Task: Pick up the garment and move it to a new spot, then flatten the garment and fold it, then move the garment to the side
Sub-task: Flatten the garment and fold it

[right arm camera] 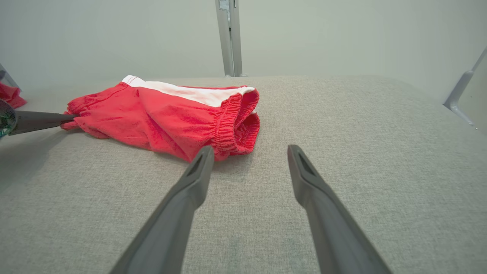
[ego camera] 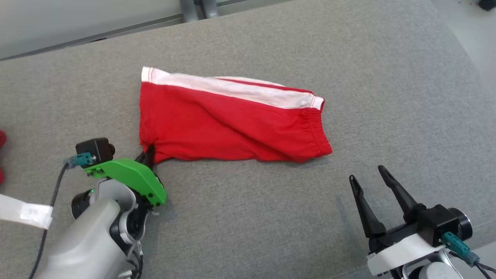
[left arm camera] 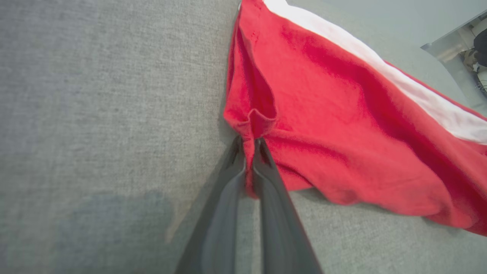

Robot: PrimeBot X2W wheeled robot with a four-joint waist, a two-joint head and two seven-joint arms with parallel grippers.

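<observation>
The garment (ego camera: 228, 124) is a pair of red shorts with a white side stripe, lying folded across the middle of the grey cloth surface. My left gripper (ego camera: 149, 151) pinches its near-left corner, and the left wrist view shows a fold of red cloth (left arm camera: 249, 167) squeezed between the two shut fingers. My right gripper (ego camera: 368, 174) stands open well above the surface, a little in front of the elastic waistband (right arm camera: 228, 125), with nothing between its fingers. The left gripper's fingers (right arm camera: 42, 120) also reach in from the left edge of the right wrist view.
The grey padded surface (ego camera: 387, 97) runs wide on all sides of the shorts. A metal post (right arm camera: 229, 38) stands behind its far edge. Some red cloth (ego camera: 2, 155) peeks in at the far left edge.
</observation>
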